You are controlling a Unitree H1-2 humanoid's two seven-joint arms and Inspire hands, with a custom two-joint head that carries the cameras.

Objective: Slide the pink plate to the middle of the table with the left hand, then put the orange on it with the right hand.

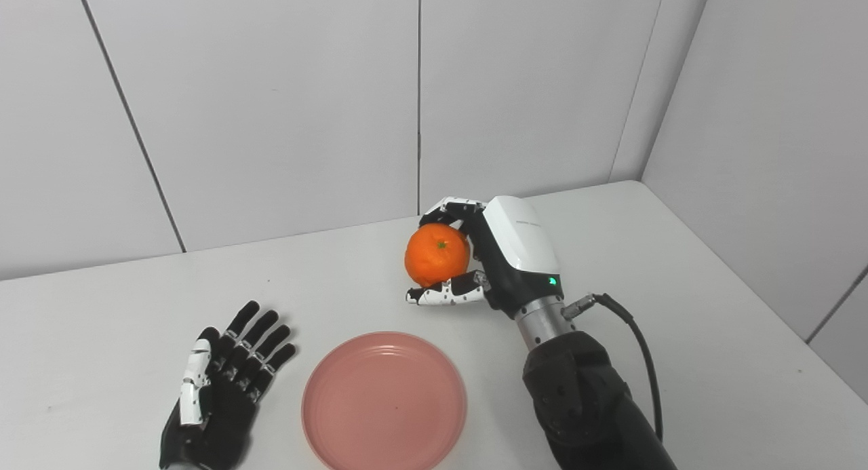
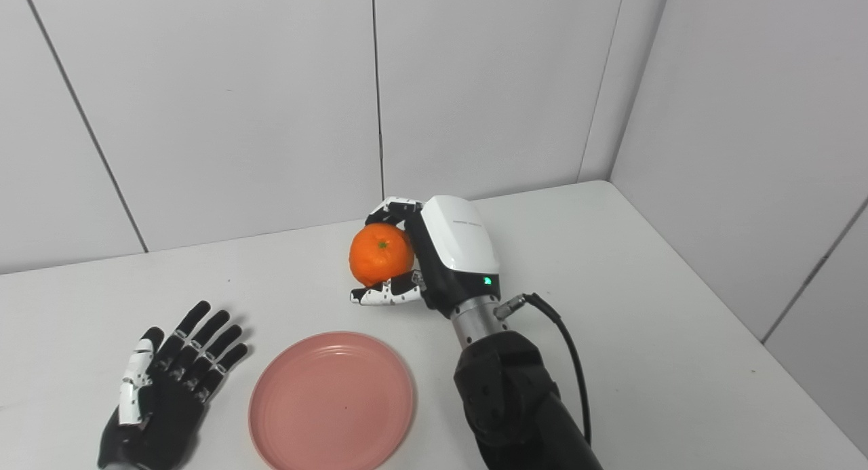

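Right hand (image 1: 485,253) grips the orange (image 1: 437,254) (stem up) — left hand (image 1: 217,382) flat, fingers spread, beside pink plate (image 1: 384,401).

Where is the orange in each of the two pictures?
Left eye view: the orange sits just right of the picture's middle, held in the right hand, beyond the pink plate.
Right eye view: the orange sits a little left of the middle, in the same hand.
Shared landmark: the pink plate, nearer the camera than the orange in both views.
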